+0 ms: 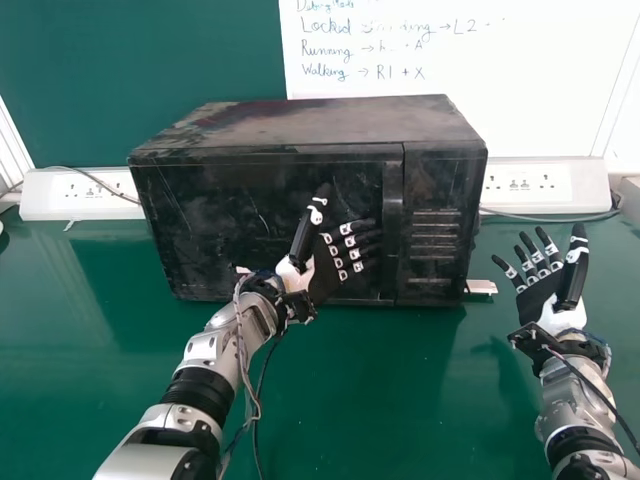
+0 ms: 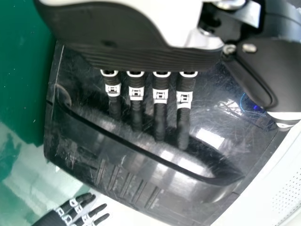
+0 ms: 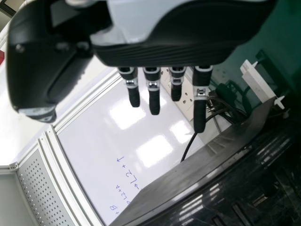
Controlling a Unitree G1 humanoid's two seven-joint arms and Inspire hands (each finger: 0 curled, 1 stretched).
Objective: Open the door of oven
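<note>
"Plainly, how far had the job got?"

"Not far, by my judgement. The oven (image 1: 320,125) stood on the green table (image 1: 380,400), and its door (image 1: 230,210) lay closed, level with the side panel (image 1: 440,180). The opening itself was all left to do."

"And the hands?"

"The left hand (image 1: 325,278) was in front of the door, its fingers straight and pointing towards the handle (image 1: 393,225), the thumb standing apart from them. It gripped nothing. Whether the fingertips touched the door, I could not tell. The right hand (image 1: 543,296) was open beside the oven, over the table, well apart from the handle."

"What remained, then?"

"In my opinion, fingers hooked behind the handle's edge, then a steady pull outward. The oven might have slid along with it."

"Any writing?"

"Handwriting (image 1: 362,72) on the whiteboard (image 1: 540,105) behind. I made out 'Locked', 'Running' and 'Walking', each followed by an arrow. After 'Walking' came 'R1 + X'. Parts of the 'Locked' and 'Running' lines were too faint to read."
</note>
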